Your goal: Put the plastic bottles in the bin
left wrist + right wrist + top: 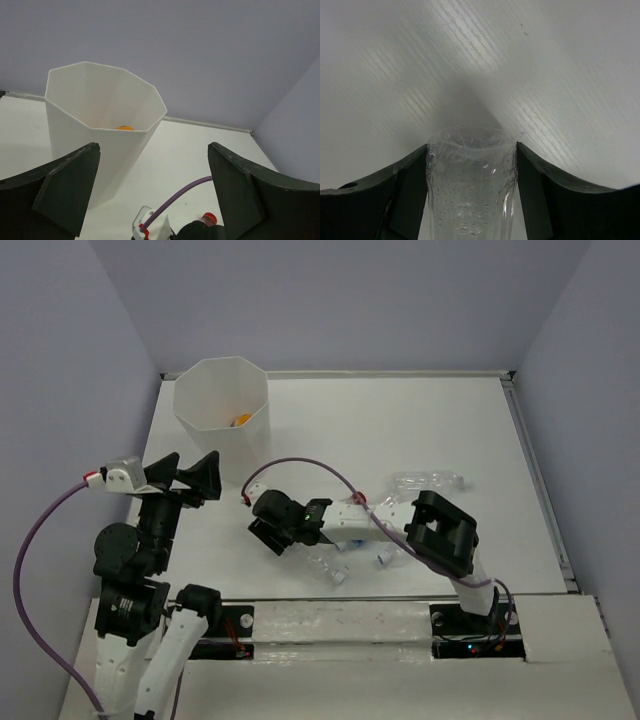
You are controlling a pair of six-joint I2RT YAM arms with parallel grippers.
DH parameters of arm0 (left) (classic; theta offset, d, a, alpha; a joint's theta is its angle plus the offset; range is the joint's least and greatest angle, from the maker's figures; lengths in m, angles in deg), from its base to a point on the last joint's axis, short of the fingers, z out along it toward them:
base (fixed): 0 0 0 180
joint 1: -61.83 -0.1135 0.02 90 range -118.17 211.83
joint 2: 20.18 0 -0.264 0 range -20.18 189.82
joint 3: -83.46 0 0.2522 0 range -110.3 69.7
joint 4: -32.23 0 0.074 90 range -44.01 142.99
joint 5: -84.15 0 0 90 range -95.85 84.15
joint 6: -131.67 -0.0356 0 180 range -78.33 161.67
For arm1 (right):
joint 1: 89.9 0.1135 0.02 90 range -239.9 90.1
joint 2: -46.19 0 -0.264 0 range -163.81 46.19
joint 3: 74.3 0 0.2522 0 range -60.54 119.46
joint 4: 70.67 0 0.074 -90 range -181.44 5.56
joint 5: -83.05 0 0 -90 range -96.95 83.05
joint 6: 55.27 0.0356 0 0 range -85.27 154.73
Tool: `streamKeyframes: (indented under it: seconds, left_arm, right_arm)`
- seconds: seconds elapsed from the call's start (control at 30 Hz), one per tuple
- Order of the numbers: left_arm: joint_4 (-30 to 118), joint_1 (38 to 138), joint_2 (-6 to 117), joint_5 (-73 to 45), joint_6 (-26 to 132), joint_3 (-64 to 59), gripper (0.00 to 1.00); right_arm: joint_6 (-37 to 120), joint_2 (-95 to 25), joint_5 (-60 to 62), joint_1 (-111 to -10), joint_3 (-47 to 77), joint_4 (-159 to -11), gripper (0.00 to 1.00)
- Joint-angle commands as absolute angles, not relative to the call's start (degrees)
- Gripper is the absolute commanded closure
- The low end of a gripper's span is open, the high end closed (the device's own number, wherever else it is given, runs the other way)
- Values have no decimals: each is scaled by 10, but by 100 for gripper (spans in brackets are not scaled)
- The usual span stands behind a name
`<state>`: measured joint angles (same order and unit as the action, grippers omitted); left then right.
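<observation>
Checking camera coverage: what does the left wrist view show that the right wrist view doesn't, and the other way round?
Only the left wrist: the bin with an orange object inside, a purple cable, and the open left end effector.
Only the right wrist: a clear bottle gripped between the fingers of the right end effector, which touch it on both sides.
Both: the white table.
</observation>
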<state>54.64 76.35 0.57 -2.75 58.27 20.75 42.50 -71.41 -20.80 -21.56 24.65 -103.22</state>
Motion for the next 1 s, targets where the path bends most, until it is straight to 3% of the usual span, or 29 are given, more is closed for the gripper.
streamKeyframes:
  seconds: [0.0, 0.27, 0.47, 0.73, 0.97]
  left_arm:
    - [539, 769, -18, 9, 556, 224, 1]
    - [526, 772, -52, 14, 591, 257, 1]
    - [521, 784, -92, 37, 609, 308, 1]
    - [505, 826, -96, 16, 607, 313, 1]
    - [498, 846, -101, 20, 606, 313, 1]
  right_arm:
    - [431, -661, -210, -211, 281, -1039, 60]
    - [364, -489, -245, -212, 281, -990, 60]
    - [268, -452, -240, -261, 374, -884, 61]
    - [194, -605, -216, -320, 603, -644, 61]
    - [267, -753, -143, -372, 741, -494, 64]
